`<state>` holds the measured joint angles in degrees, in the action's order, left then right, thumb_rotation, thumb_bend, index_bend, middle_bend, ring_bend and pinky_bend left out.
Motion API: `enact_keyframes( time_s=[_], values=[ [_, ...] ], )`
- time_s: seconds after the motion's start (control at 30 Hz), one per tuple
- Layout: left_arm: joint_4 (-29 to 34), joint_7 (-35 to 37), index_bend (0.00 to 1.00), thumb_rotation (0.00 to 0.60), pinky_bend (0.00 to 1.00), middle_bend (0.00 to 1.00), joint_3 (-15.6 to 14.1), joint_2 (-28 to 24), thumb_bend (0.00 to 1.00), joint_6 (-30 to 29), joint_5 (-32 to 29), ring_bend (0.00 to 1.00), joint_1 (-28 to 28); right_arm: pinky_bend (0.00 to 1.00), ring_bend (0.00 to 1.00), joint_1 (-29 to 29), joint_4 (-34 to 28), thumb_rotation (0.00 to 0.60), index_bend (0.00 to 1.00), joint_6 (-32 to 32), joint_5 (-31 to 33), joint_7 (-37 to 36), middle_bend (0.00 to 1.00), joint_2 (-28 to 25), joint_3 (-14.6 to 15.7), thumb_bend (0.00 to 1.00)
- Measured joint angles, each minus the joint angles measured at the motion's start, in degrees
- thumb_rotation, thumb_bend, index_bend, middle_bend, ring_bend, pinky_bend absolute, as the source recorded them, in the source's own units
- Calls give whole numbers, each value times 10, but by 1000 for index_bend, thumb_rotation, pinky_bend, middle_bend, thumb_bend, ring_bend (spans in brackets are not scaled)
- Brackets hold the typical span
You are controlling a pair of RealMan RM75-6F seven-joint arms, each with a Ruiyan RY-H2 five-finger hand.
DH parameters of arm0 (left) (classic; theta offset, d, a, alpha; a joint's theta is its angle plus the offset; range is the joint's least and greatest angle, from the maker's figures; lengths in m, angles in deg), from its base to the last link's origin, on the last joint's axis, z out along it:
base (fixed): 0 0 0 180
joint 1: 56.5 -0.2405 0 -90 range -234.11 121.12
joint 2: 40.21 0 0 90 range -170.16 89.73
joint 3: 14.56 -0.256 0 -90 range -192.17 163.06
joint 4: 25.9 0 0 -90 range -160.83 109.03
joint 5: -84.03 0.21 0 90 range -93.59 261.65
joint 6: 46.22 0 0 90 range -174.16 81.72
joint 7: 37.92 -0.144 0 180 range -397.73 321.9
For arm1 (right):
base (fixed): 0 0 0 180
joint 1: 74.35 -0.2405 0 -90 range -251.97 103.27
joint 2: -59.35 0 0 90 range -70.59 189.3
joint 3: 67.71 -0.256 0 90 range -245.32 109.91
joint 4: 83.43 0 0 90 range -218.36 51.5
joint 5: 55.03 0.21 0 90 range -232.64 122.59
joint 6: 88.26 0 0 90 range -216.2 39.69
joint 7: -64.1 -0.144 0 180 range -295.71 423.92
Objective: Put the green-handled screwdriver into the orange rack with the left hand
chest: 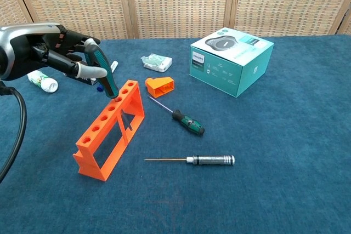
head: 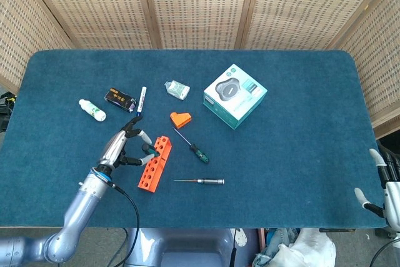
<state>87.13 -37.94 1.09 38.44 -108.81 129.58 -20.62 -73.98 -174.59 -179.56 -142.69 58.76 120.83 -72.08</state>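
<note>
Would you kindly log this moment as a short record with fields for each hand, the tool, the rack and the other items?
left hand: grips the green-handled screwdriver
screwdriver: tilted, shaft down in a hole near the far end of the rack
rack: orange, standing on the table
right hand: at the table's near right edge, holds nothing
loose tools: second screwdriver, silver driver
other: box, bottle, marker

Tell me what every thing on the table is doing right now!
Green-handled screwdriver: tilted, shaft down a hole of the rack, held by the left hand.
Orange rack: upright on the table.
Small green-and-black screwdriver: lying flat.
Silver-handled screwdriver: lying flat.
Teal box: closed.
White bottle: lying on its side.
Right hand: holds nothing.
</note>
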Motion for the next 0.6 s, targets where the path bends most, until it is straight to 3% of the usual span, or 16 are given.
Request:
enact_keyframes(
  time_s=[0.6],
  values=[
    [-12, 2, 623, 600, 0, 55, -4, 7, 322, 17, -2, 0, 1, 0, 0, 1, 2, 600, 0, -5, -1, -4, 0, 1, -2, 258]
  ],
)
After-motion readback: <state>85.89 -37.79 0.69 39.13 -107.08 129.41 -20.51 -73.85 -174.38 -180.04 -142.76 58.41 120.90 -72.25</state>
